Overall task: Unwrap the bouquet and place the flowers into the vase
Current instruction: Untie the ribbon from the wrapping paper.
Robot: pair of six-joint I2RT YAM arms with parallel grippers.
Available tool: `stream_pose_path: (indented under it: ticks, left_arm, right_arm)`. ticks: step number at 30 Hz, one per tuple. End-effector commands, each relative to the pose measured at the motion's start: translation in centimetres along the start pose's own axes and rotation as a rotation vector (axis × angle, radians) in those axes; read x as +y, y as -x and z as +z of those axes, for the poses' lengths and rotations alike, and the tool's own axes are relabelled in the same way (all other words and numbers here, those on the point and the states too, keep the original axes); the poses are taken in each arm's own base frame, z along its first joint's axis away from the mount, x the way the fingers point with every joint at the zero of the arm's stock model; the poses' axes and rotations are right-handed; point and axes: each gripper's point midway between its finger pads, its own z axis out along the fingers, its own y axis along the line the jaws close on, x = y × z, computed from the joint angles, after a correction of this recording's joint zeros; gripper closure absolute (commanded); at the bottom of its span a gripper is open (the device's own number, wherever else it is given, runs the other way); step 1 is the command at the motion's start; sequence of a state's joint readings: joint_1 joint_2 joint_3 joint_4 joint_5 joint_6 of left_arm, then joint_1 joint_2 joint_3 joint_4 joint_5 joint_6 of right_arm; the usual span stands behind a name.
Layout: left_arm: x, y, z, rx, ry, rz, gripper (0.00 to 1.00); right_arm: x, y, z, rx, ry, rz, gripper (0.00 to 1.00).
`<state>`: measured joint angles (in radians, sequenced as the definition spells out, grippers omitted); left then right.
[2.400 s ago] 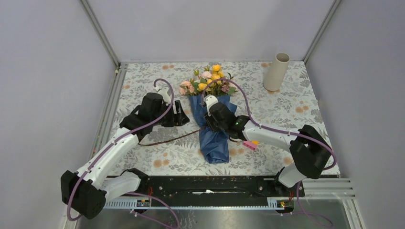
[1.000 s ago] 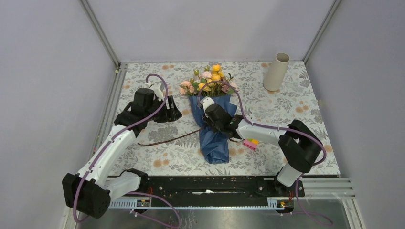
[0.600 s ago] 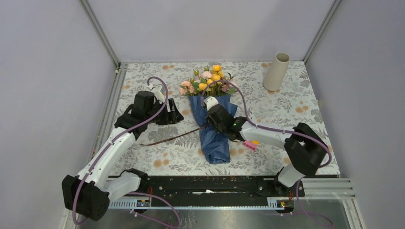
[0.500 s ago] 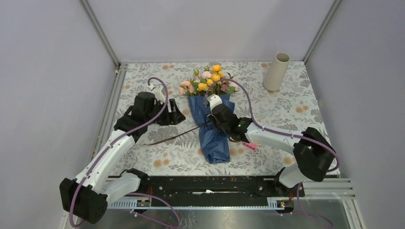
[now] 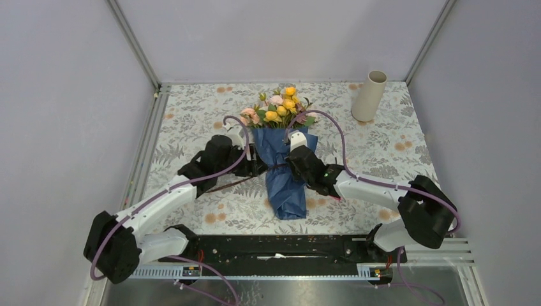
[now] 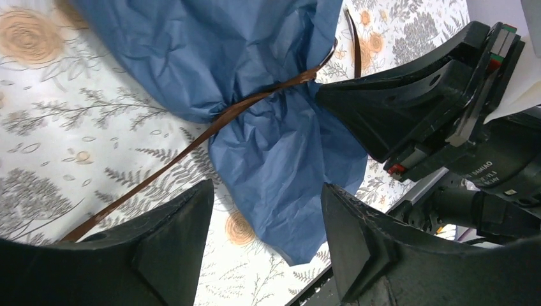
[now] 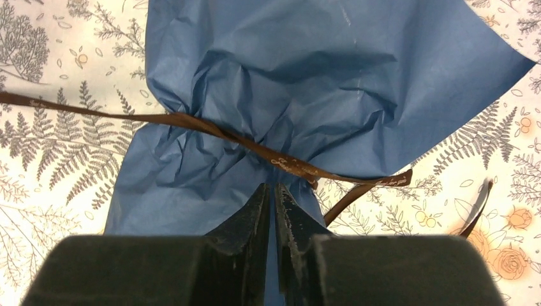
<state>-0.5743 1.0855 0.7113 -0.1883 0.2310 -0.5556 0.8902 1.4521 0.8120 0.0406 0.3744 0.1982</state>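
Note:
The bouquet lies mid-table, its flowers [image 5: 281, 108] pointing away and its blue paper [image 5: 285, 188] toward me. A dark brown ribbon [image 7: 191, 121] crosses the pinched waist, and its loose tail [image 5: 223, 184] trails left. My right gripper [image 7: 273, 191] is shut and empty over the blue paper just below the ribbon. My left gripper [image 6: 268, 210] is open at the wrap's left side, with the paper's lower end [image 6: 287, 185] showing between its fingers [image 6: 172, 236]. The beige vase [image 5: 369, 95] stands upright at the far right, apart from both arms.
A floral-print cloth [image 5: 191, 115] covers the table. Grey enclosure walls close the left, back and right. A metal rail [image 5: 143, 159] runs along the left edge and a black rail [image 5: 274, 245] along the near edge by the arm bases.
My left arm has moved a little right, up to the bouquet's waist. The right gripper has closed above the paper at the waist and shifted slightly right.

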Motion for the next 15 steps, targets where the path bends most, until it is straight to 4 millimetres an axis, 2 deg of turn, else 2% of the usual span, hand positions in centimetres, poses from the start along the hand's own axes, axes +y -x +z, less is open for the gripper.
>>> stream_pose_path:
  ticks: [1,7,15]
  left_arm:
    - [-2.2,2.8,1.8,-0.116,-0.045,0.060,0.34]
    - [-1.4,2.2,3.5,-0.108,-0.012,0.057,0.35]
    - [2.5,0.2,4.6,-0.092,0.132,0.065,0.36]
  right_arm:
    - [1.4,2.0,-0.9,-0.077,0.077,0.036,0.82]
    - [0.6,1.9,-0.5,-0.056,0.032,-0.007,0.71]
    - [0.0,1.7,0.3,-0.033,-0.004,-0.057,0.64]
